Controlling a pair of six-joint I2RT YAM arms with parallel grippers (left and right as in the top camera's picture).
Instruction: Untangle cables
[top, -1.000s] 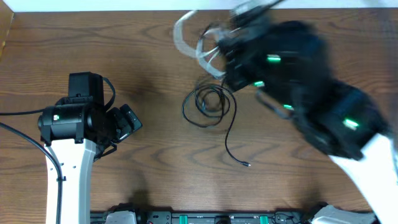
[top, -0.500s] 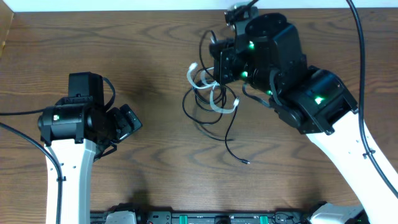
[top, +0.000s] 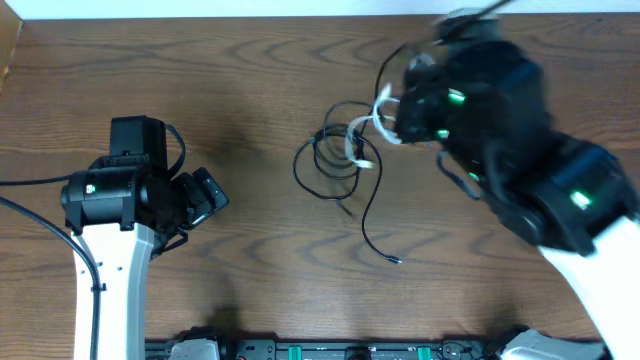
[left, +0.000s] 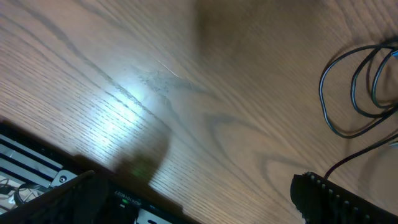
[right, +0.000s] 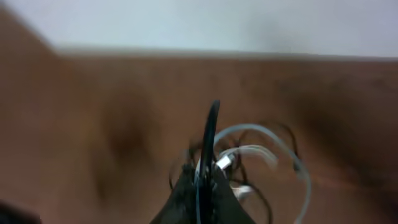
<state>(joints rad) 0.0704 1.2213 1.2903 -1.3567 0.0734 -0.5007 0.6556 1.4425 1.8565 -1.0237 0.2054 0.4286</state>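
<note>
The right arm (top: 500, 115) is blurred, its jaws hidden.

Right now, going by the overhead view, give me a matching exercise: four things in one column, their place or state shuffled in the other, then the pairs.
1. white cable
2. black coil
3. loose black plug end
4. left gripper

A. open, over bare wood, apart from the cables
B. lies alone, nearest the front edge of the table
C. loops beside the right gripper
D. rings lying mid-table

Pairs: 1-C, 2-D, 3-B, 4-A

One white cable (top: 357, 148) — black cables (top: 340, 170), number unclear.
</note>
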